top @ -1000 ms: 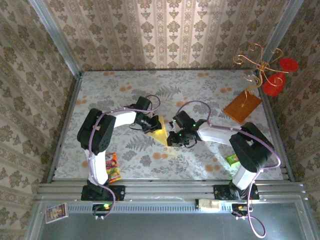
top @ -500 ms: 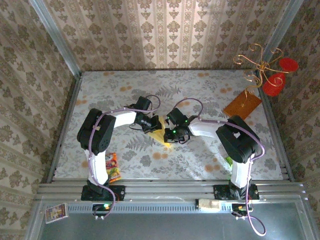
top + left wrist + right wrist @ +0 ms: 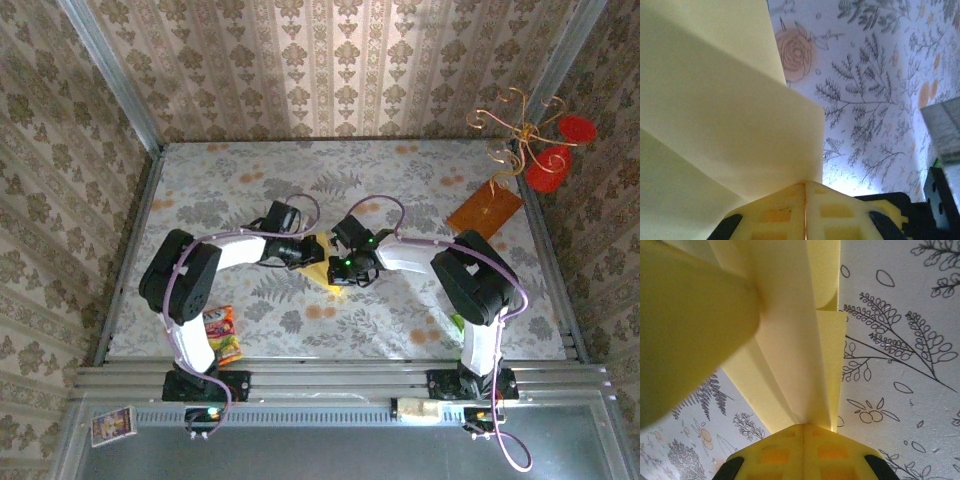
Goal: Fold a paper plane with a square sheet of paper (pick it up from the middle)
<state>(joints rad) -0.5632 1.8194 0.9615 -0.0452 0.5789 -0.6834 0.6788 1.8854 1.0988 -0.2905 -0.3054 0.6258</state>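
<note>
The left gripper [image 3: 303,252] [image 3: 805,184] is pressed together on the folded yellow paper [image 3: 322,270] [image 3: 715,115] [image 3: 790,365] at mid-table [image 3: 400,180]. The right gripper [image 3: 346,268] [image 3: 804,426] pinches its creased layers from the opposite side, so the paper spans the 2.

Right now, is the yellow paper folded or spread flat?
Folded: the paper shows stacked layers and creases, and is gripped by the shut left tool and right tool.
</note>
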